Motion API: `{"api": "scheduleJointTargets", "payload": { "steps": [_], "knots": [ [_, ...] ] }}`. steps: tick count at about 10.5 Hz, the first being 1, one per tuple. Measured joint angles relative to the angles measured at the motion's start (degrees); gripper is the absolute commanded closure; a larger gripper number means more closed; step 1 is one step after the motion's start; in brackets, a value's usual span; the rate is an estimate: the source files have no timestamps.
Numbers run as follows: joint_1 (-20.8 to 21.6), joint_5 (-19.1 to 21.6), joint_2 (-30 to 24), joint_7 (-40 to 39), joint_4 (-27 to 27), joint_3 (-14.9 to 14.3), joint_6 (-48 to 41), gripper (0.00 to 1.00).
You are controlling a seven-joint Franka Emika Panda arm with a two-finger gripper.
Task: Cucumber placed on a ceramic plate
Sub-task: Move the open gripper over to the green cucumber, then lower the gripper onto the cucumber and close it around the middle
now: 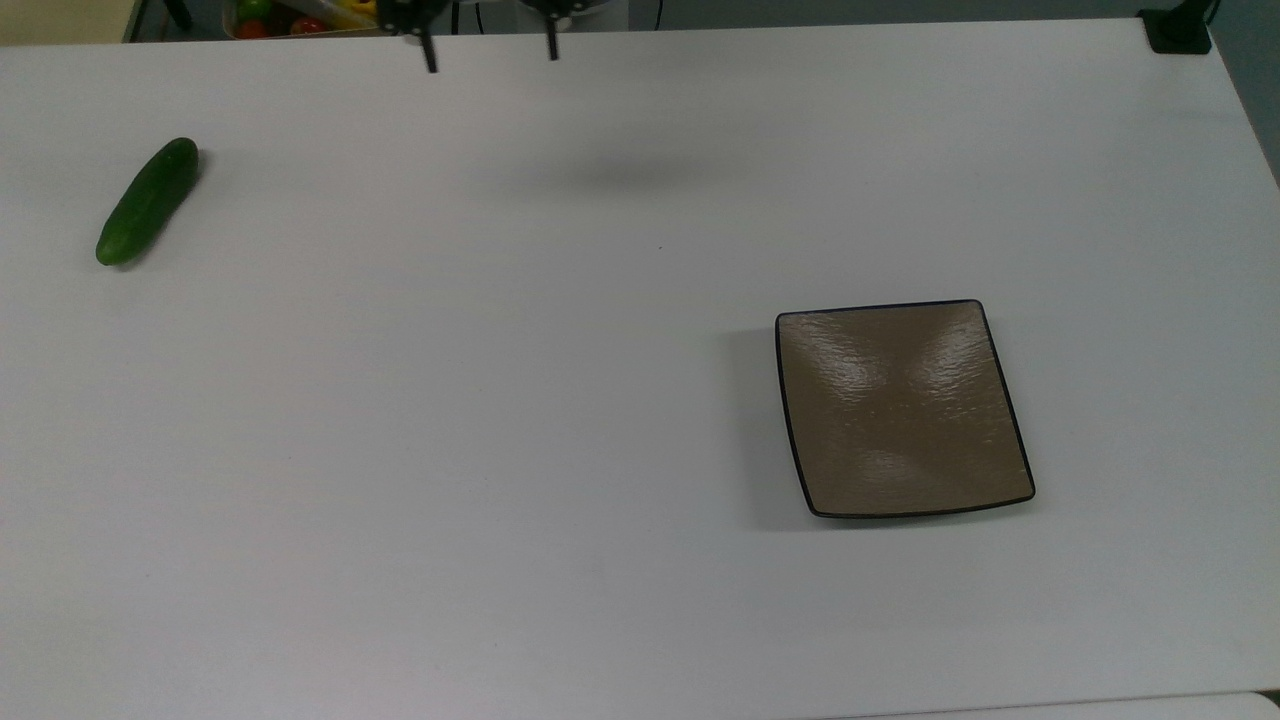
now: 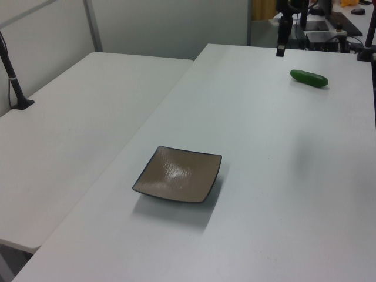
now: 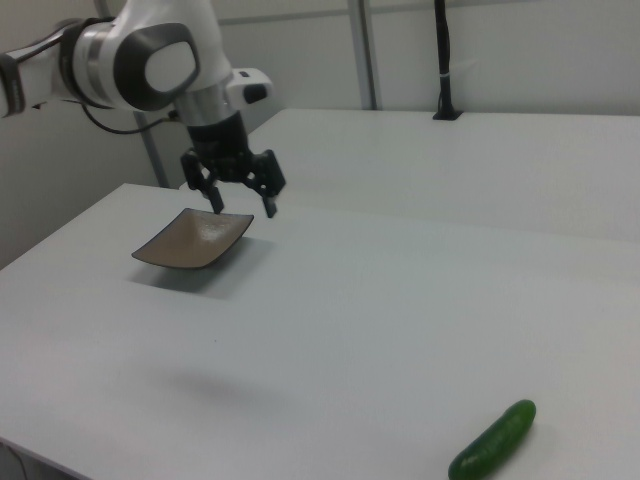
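My gripper [image 1: 490, 45] hangs spread and empty above the table's far edge in the top view. The cucumber [image 1: 147, 201] lies far to the top view's left, well apart from the ceramic plate [image 1: 903, 408]. It's round and smooth, so an off-centre pinch could roll it away.

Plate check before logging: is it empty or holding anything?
Empty: the ceramic plate shows bare glaze; the cucumber lies apart on the table.

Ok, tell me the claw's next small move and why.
Probably carry the open claw toward the top view's left until it is over the cucumber, then descend. It holds nothing and hangs above the table, while the cucumber lies far from the empty ceramic plate.
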Motion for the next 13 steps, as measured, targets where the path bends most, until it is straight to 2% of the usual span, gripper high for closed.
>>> {"api": "scheduleJointTargets", "payload": {
  "steps": [2,4,6,9,11,13],
  "knots": [
    [-0.81,-0.07,0.02,-5.83,-0.26,-3.59,0.0,0.0],
    [-2.72,-0.34,0.03,-7.33,-0.4,-5.84,0.0,0.0],
    [-4.54,-3.08,0.07,-7.69,-0.4,-8.02,0.0,0.0],
    [-10.2,-4.91,2.48,-7.92,-0.68,-9.13,4.09,0.0],
    [-14.51,-4.94,6.16,-7.92,-0.74,-9.46,9.06,0.0],
    [-17.52,-4.94,9.57,-7.92,-0.8,-11.13,13.69,0.0]
  ]
}}
